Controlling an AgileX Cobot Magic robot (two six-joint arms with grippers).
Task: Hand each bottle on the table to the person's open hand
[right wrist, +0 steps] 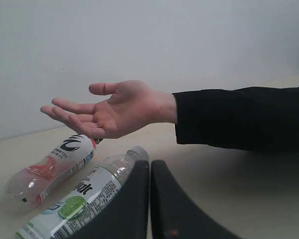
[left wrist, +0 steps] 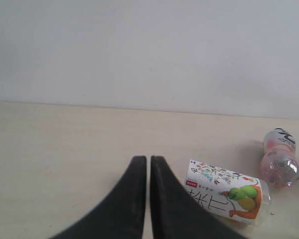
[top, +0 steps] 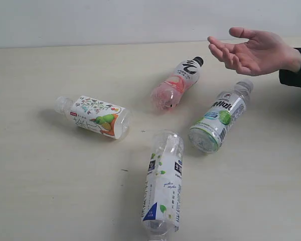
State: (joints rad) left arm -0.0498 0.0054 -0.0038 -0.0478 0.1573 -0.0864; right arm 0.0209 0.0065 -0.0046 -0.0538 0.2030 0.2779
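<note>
Several bottles lie on their sides on the pale table (top: 50,175): a pink-label bottle (top: 176,83) with a black cap, a lime-label bottle (top: 220,116), a fruit-and-flower label bottle (top: 96,116) and a leafy white-and-blue label bottle (top: 164,187). The person's open hand (top: 251,50) hovers palm up at the back right, above the table. My left gripper (left wrist: 148,160) is shut and empty, held above the table, well short of the fruit-label bottle (left wrist: 224,193). Well short of the lime-label bottle (right wrist: 77,199) and the hand, my right gripper (right wrist: 150,163) is shut and empty, above the table. Neither gripper shows in the exterior view.
A pale wall (top: 115,20) runs behind the table's far edge. The person's black sleeve (right wrist: 239,117) stretches across from the right. The pink-label bottle (right wrist: 52,164) lies just past the lime one.
</note>
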